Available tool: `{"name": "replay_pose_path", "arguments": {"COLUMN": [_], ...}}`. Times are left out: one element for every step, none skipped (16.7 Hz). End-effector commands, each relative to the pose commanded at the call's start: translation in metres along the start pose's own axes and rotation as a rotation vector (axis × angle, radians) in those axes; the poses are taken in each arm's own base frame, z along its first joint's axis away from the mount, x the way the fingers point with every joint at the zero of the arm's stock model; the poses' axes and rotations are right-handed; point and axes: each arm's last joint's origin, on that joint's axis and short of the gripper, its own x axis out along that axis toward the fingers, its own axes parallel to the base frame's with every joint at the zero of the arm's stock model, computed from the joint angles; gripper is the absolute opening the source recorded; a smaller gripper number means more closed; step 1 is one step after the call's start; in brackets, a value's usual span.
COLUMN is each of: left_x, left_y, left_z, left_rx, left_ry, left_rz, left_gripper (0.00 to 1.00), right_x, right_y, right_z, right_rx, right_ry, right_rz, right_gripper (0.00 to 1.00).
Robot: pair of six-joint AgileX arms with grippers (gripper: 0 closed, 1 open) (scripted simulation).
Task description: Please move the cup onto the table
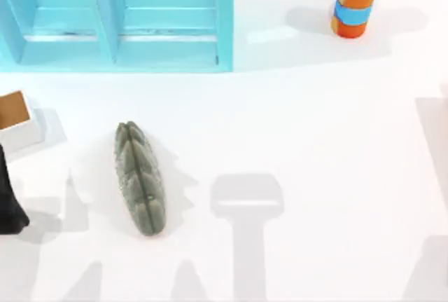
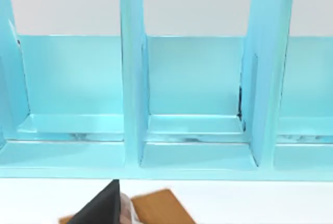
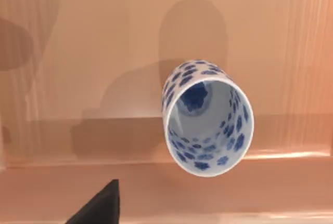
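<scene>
Right wrist view: cup (image 3: 208, 120), white with blue spots, mid-frame on a tan ledge (off the table (image 1: 315, 141)). Right gripper's finger tip (image 3: 99, 206) shows lower left, presumably approaching; finger spread cannot be told.

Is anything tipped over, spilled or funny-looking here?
Nothing looks spilled or broken. The cup, white with blue spots, looks empty and sits on a brown surface, not on the white table. I cannot tell if it is upright or tipped. A lumpy green thing lies flat on the table.
</scene>
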Motion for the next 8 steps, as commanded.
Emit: {"name": "replay_pose_path", "arguments": {"left_x": [0.000,0.000,0.000,0.000,0.000,0.000,0.000,0.000], "left_y": [0.000,0.000,0.000,0.000,0.000,0.000,0.000,0.000], "left_z": [0.000,0.000,0.000,0.000,0.000,0.000,0.000,0.000], "left_rx": [0.000,0.000,0.000,0.000,0.000,0.000,0.000,0.000], "left_ry": [0.000,0.000,0.000,0.000,0.000,0.000,0.000,0.000], "left_rz": [0.000,0.000,0.000,0.000,0.000,0.000,0.000,0.000], "left_gripper": [1.00,1.00,1.00,1.00,1.00,1.00,1.00,1.00], "right_x": [0.002,0.003,0.004,0.005,0.005,0.005,0.005,0.005], "right_y": [-0.007,-0.013,-0.017,-0.020,-0.020,-0.020,-0.020,-0.019], "right_z": [0.003,0.005,0.006,0.006,0.006,0.006,0.006,0.007], "right_rx": [0.000,0.000,0.000,0.000,0.001,0.001,0.001,-0.003], "right_ry": [0.035,0.062,0.080,0.090,0.091,0.091,0.091,0.089], "right_rz": [0.023,0.042,0.056,0.063,0.064,0.064,0.064,0.062], "right_gripper": [1.00,1.00,1.00,1.00,1.00,1.00,1.00,1.00]}}
